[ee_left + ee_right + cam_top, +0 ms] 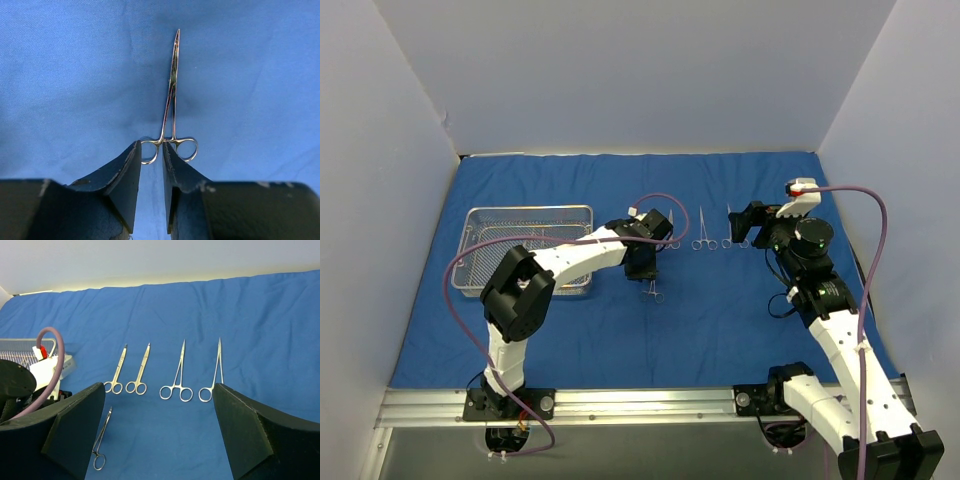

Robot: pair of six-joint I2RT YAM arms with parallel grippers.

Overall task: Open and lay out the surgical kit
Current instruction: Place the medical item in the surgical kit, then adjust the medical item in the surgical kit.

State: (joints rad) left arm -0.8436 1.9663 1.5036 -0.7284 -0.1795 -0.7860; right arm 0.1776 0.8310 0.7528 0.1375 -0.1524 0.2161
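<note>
Seen from above, the blue cloth wrap point(570, 340) covers the worktop, the wire-mesh tray point(480, 215) near its left edge; at the left wrist, the left gripper point(152, 150) jaws stand slightly apart, astride the rings of an instrument point(172, 90) lying flat; at the right wrist, the right gripper point(159, 390) jaws gape empty before four laid-out instruments point(176, 375), suggesting layout midway and a clean lift next.

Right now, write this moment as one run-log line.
left jaws: parted, at lone instrument on cloth | right jaws: open, empty | row: four instruments

One blue cloth point(570, 340), one wire-mesh tray point(530, 209), five ring-handled instruments point(178, 381) in view on the cloth
</note>
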